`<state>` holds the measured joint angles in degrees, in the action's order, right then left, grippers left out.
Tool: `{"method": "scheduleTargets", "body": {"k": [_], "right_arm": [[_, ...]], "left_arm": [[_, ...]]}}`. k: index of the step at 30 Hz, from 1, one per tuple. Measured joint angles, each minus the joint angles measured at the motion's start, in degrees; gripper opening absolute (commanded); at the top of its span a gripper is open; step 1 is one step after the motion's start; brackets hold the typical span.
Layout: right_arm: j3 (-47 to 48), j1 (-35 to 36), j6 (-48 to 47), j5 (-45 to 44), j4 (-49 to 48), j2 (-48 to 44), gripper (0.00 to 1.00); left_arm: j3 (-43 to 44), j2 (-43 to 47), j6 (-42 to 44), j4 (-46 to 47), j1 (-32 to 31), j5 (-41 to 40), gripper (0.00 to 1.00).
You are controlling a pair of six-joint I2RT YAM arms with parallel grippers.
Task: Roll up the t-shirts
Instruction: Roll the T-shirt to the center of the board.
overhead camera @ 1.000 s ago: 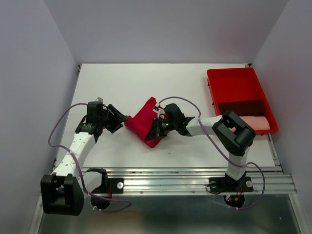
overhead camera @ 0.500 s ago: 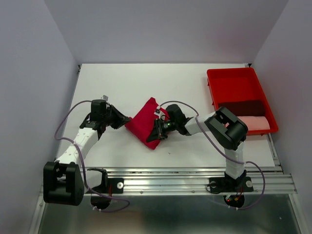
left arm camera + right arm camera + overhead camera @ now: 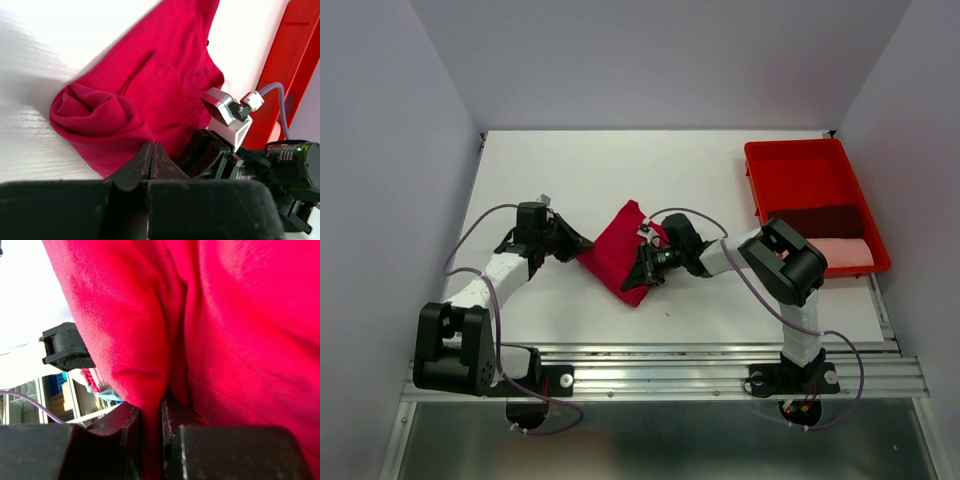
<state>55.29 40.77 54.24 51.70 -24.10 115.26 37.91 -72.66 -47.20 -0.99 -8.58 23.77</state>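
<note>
- Step in hand: rolling the crimson t-shirt point(image 3: 617, 252), which lies as a folded, partly wound bundle on the bench point(image 3: 720, 310), just left of centre in the overhead view.
- Left hand point(image 3: 152, 147): its fingers are pressed together, with the tips right at the lower edge of the bundle beside the thick wound end (whether a thin fold is caught between them, I cannot tell).
- Right hand point(image 3: 150, 415): clamped on a fold of the crimson cloth, which shows squeezed between its two fingers. Overhead, it sits at the bundle's lower right edge.
- Progress, as I judge it: about midway. One end is wound into a fat coil at the left of the left wrist view, while the rest of the cloth spreads flatter toward the upper right of that frame.
- Next move, as I judge it: both hands need to carry the coil over the flatter cloth together, pulling evenly so the roll neither skews nor springs open. The left hand needs a real bite on the cloth first. If it has none, it should part its fingers and take a fold.
- Waiting: a dark maroon t-shirt point(image 3: 825, 220) and a pale pink t-shirt point(image 3: 847, 252) lie in the red tray point(image 3: 790, 160) at the right of the overhead view, well apart from both hands (each looks like a compact bar, possibly rolled already).
</note>
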Motion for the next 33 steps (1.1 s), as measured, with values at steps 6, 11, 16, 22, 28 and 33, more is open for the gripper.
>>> {"method": "scheduleTargets", "body": {"k": [6,11,16,22,28,33], "right_arm": [[0.0,-0.7,0.6,0.7,-0.1,0.4,0.01],[0.0,-1.0,1.0,1.1,-0.4,0.7,0.01],[0.0,-1.0,1.1,1.3,-0.5,1.2,0.01],[0.0,-1.4,1.1,1.3,-0.5,1.2,0.01],[0.0,-1.4,1.1,1.3,-0.5,1.2,0.48],[-0.2,-1.4,-1.6,-1.8,4.6,-1.2,0.68]], "left_arm": [[-0.1,-0.2,0.7,0.9,-0.7,-0.7,0.00],[-0.3,4.9,2.4,1.2,-2.3,-1.8,0.00],[-2.1,4.3,2.9,2.1,-2.6,-2.0,0.00],[-3.7,0.1,2.8,2.6,-3.4,-2.1,0.00],[-3.5,-4.7,2.9,5.2,-3.6,-2.3,0.00],[-2.5,-9.0,3.3,6.4,-3.7,-2.8,0.00]]}}
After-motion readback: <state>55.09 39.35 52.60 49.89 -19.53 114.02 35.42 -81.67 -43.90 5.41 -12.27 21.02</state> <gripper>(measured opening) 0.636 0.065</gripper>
